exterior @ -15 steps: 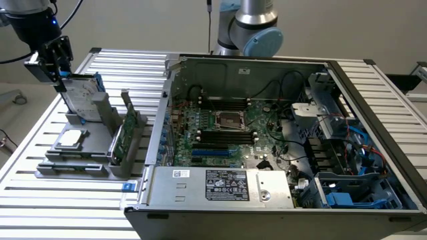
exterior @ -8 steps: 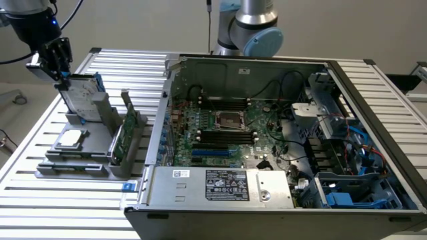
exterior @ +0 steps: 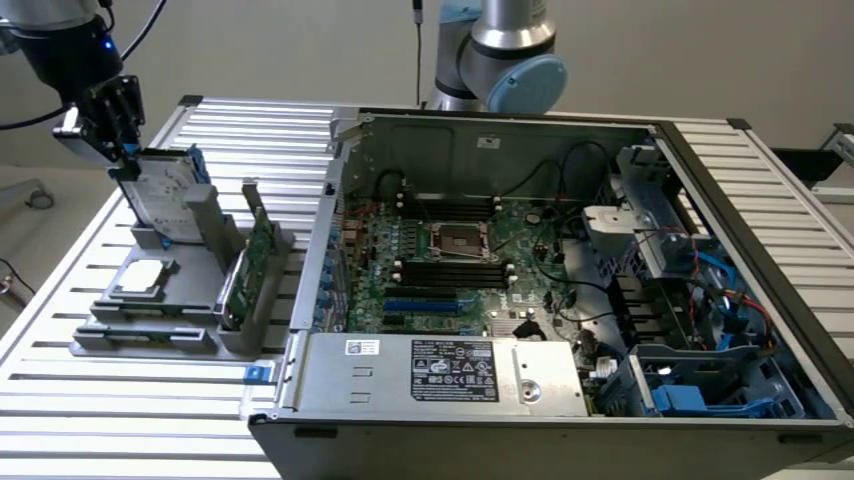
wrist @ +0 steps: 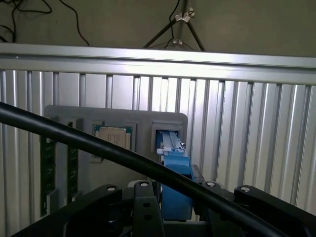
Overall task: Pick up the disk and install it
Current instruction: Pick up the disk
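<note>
The disk [exterior: 167, 200], a silver-grey drive with a white label in a blue carrier, stands on edge in the grey holder [exterior: 150, 335] at the exterior view's left. My gripper [exterior: 127, 165] comes down on its top edge from above. In the wrist view the blue carrier of the disk [wrist: 174, 165] sits between the two black fingers [wrist: 148, 207], which press against its sides; the gripper [wrist: 176, 200] is shut on it. The disk still rests in its slot of the holder [wrist: 163, 123].
A square silver chip [exterior: 143, 278] lies on the holder, and a green circuit card [exterior: 260, 255] stands in it beside the drive. The open computer case [exterior: 534, 130] sits to the exterior view's right, with a blue-lined bay [exterior: 694, 395] in its near corner. A black cable [wrist: 98, 148] crosses the wrist view.
</note>
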Available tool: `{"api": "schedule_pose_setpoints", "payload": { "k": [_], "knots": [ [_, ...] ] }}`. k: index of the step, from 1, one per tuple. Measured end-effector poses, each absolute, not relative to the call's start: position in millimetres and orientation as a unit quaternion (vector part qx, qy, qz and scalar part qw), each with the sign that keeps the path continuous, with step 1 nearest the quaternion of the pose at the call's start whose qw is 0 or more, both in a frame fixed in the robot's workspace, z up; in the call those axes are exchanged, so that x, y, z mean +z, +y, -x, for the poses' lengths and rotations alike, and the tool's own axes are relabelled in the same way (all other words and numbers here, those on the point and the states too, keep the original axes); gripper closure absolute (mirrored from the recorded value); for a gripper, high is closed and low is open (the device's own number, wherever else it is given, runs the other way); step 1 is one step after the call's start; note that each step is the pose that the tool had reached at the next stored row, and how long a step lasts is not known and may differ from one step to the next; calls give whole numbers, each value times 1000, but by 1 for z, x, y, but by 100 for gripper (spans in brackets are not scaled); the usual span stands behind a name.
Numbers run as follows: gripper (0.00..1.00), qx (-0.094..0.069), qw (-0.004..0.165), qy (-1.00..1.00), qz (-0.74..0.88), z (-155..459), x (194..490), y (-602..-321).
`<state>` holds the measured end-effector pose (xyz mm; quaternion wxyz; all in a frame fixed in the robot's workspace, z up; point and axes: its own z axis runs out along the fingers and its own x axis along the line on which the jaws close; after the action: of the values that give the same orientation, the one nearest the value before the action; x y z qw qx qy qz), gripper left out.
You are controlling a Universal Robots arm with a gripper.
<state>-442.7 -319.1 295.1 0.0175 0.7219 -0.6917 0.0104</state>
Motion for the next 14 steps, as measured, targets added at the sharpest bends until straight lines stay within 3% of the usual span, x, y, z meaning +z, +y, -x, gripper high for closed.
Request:
{"api": "schedule_pose_setpoints", "payload": {
  "k": [14],
  "knots": [
    [62, 10, 17, -692, -722, 442, 293, -321]
  ]
}}
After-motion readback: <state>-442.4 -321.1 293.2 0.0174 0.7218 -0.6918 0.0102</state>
